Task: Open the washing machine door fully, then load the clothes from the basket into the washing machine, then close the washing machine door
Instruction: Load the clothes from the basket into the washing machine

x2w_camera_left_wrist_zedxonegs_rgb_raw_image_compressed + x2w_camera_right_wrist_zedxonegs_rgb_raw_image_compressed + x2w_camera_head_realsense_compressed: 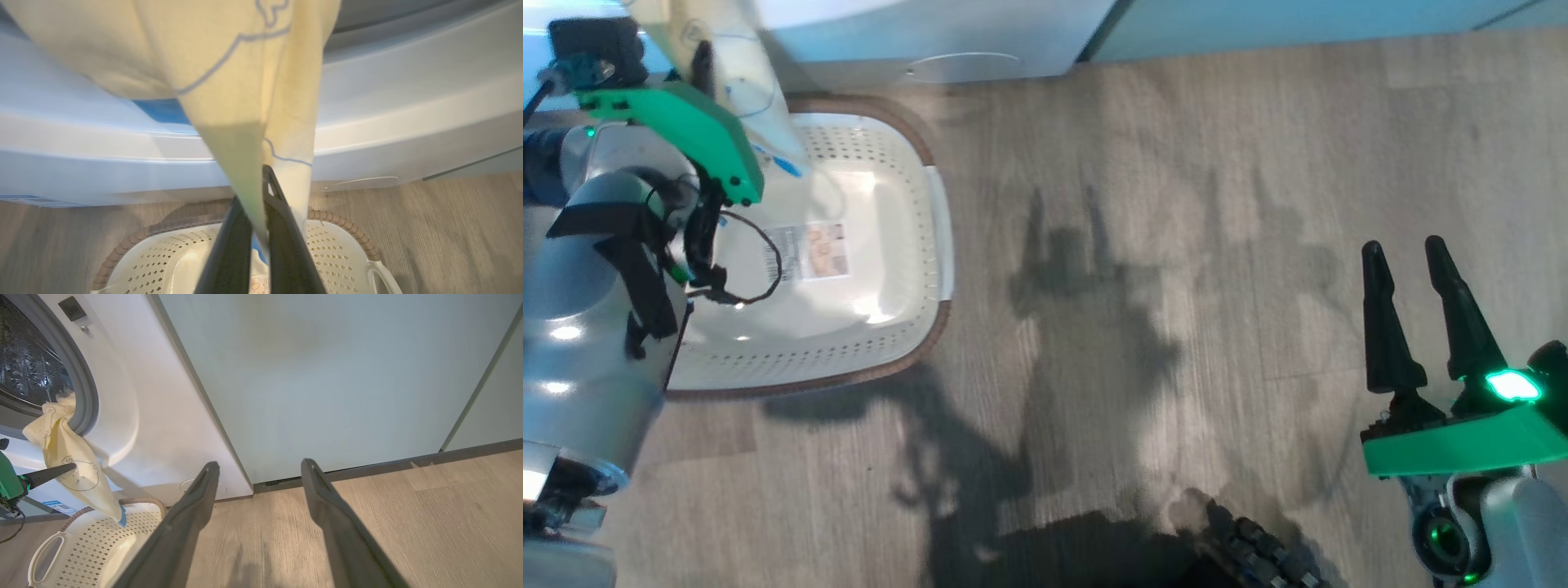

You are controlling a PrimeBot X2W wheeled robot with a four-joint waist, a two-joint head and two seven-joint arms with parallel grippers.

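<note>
My left pincer [253, 185] clamped on pale yellow garment [77, 477], cloth nipped between fingertips. Garment drapes out over grey rim [88, 396] of washing machine [163, 416]: top end inside drum [24, 367], tail dangling just above basket [94, 539]. My judgement: raise pinch above rim, push deep into drum, let go only once tail clears lip, else door may trap cloth. My right pincer [1403, 245] apart, idle over floor [1176, 163], well clear.

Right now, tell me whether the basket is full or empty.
Empty: the basket shows its bare bottom and label; a garment hangs over it.
</note>
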